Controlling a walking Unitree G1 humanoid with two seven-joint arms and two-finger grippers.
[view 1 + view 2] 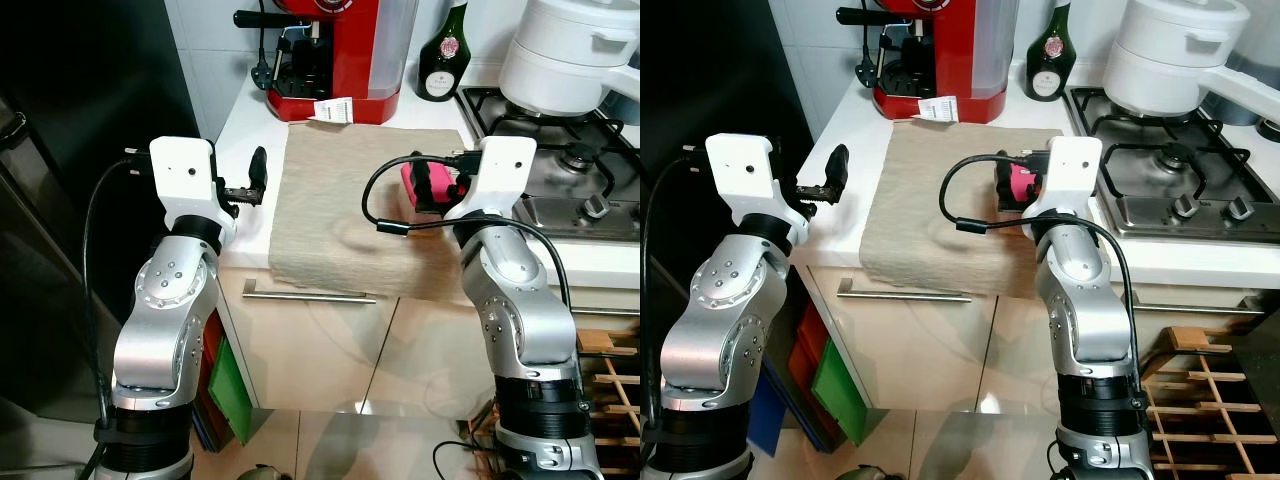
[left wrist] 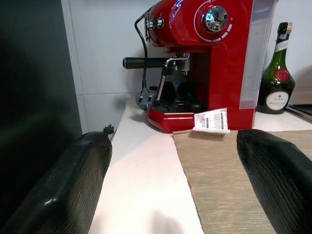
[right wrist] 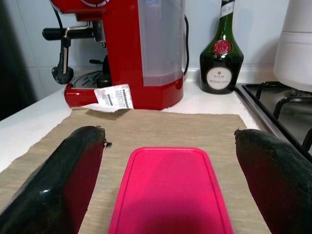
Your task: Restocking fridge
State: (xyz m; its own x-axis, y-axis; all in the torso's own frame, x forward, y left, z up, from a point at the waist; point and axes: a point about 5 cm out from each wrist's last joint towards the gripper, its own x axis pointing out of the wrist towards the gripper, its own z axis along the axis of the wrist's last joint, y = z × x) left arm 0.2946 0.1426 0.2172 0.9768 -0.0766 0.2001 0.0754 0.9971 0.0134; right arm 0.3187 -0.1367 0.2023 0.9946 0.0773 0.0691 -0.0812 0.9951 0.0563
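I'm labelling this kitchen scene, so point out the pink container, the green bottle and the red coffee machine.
pink container (image 3: 170, 190), right wrist view, middle of its lid
green bottle (image 3: 222, 58), right wrist view, its belly
red coffee machine (image 2: 214, 63), left wrist view, its front

One pink box (image 3: 170, 192), one coffee machine (image 1: 335, 45), one bottle (image 1: 442, 50), one cloth (image 1: 340, 205), one pot (image 1: 565, 50).

A white counter (image 1: 250, 120) with a tan cloth (image 1: 345, 205) stands by a white tiled wall (image 2: 105, 46), with a red coffee machine (image 1: 335, 50), a green bottle (image 1: 442, 55), a gas stove (image 1: 570, 165) holding a white pot (image 1: 565, 50), cream cupboard doors (image 1: 320, 345) and a shiny floor (image 1: 330, 445) below.
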